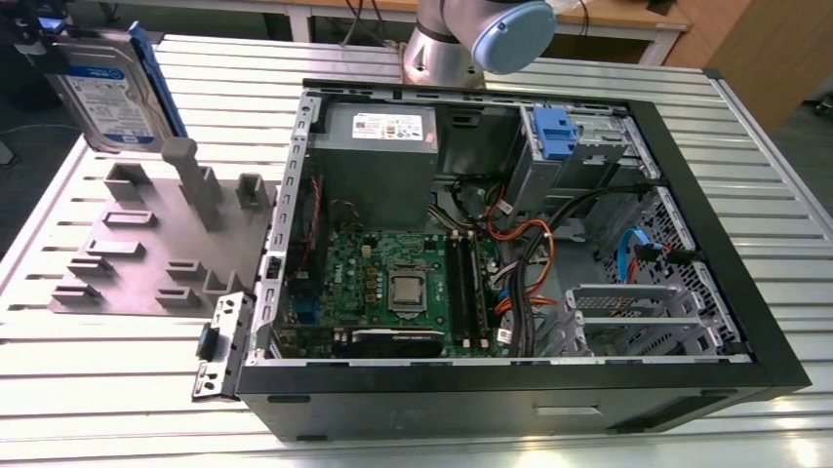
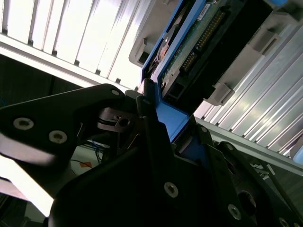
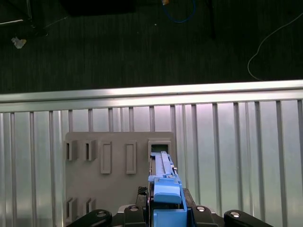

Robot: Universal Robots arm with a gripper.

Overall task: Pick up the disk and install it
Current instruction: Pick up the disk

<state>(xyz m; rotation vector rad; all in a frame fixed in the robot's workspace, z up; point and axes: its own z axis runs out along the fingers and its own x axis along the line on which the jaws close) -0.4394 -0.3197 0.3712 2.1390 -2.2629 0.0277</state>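
The disk [image 1: 115, 96], a silver hard drive with a white-and-blue label and a blue carrier frame, hangs upright at the far left of the exterior view. It is above the back of the grey slotted holder [image 1: 163, 239]. My gripper [image 1: 53, 44] is shut on its upper end. In the first wrist view the disk [image 3: 164, 177] appears edge-on, its blue frame rising from between my gripper [image 3: 166, 213] over the holder [image 3: 118, 163]. In the second wrist view the black fingers [image 2: 151, 123] clamp the blue frame, and the disk's circuit-board side [image 2: 203, 35] extends beyond them.
An open computer case [image 1: 768, 322] lies on the slatted metal table [image 1: 104, 390], on the exterior view's right of the holder. A blue plastic latch sits on the grey drive cage at the case's far corner. The arm's base [image 1: 456, 44] stands behind the case. Dark floor lies past the table edge [image 3: 151, 92].
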